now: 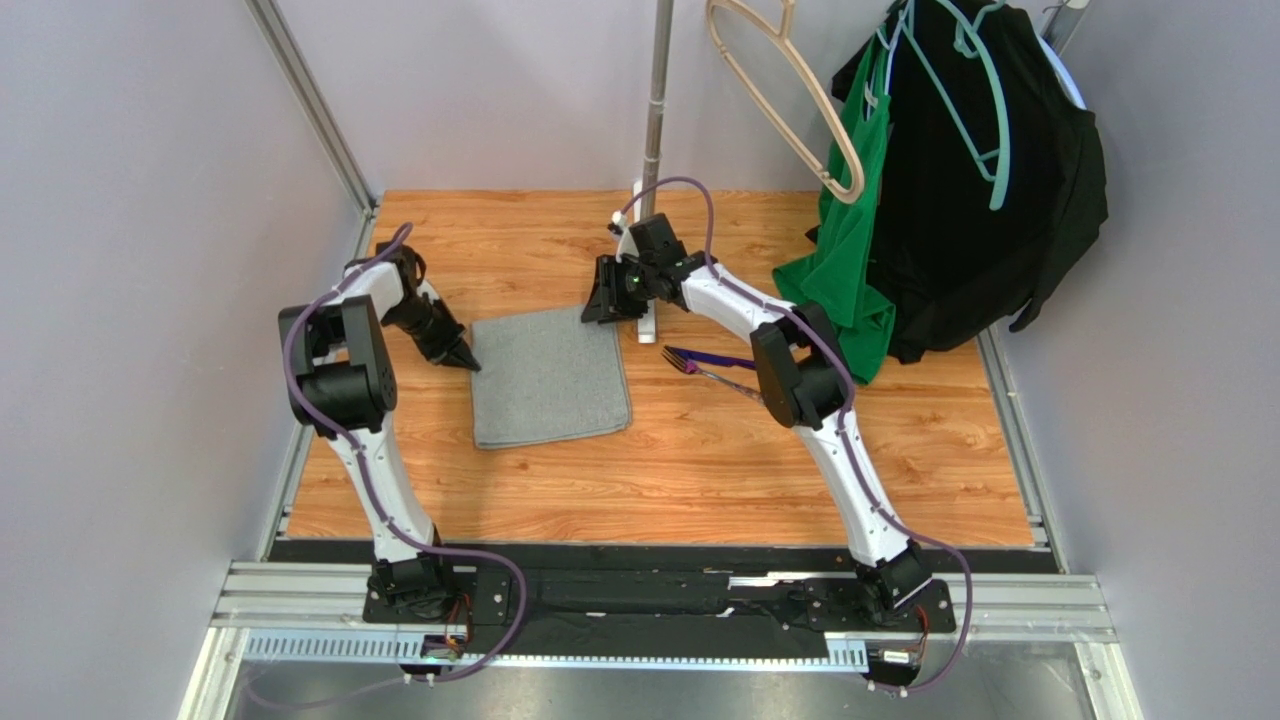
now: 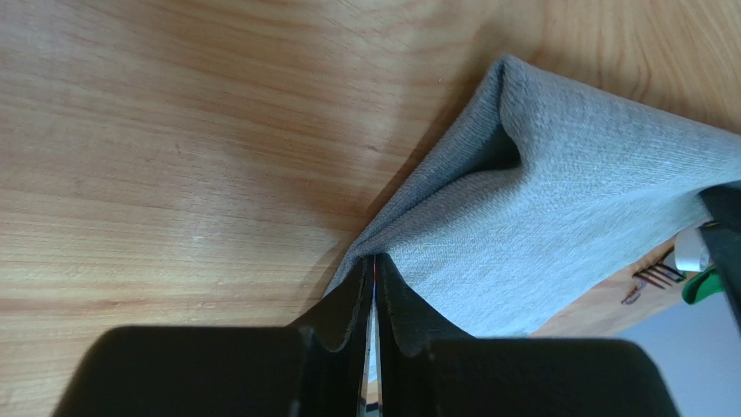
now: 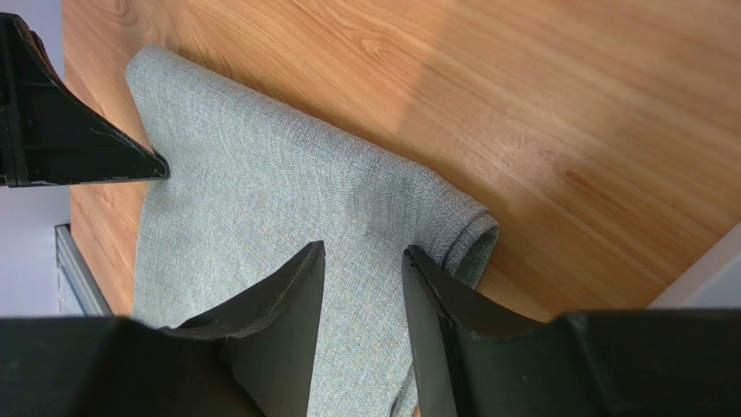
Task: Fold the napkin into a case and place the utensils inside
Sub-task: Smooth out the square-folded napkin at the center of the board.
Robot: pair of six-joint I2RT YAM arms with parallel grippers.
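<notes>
The heather-grey napkin lies folded into a near-square on the wooden table, not a narrow case. My left gripper is shut on its far left corner; in the left wrist view the gripper pinches the cloth, which tents up. My right gripper is open at the far right corner; in the right wrist view the gripper straddles the cloth next to its rolled fold. The utensils, a dark purple piece and a fork, lie right of the napkin.
A metal pole stands behind the right gripper. A beige hanger, a green garment and a black garment hang at the back right. Grey walls close the table's left and right sides.
</notes>
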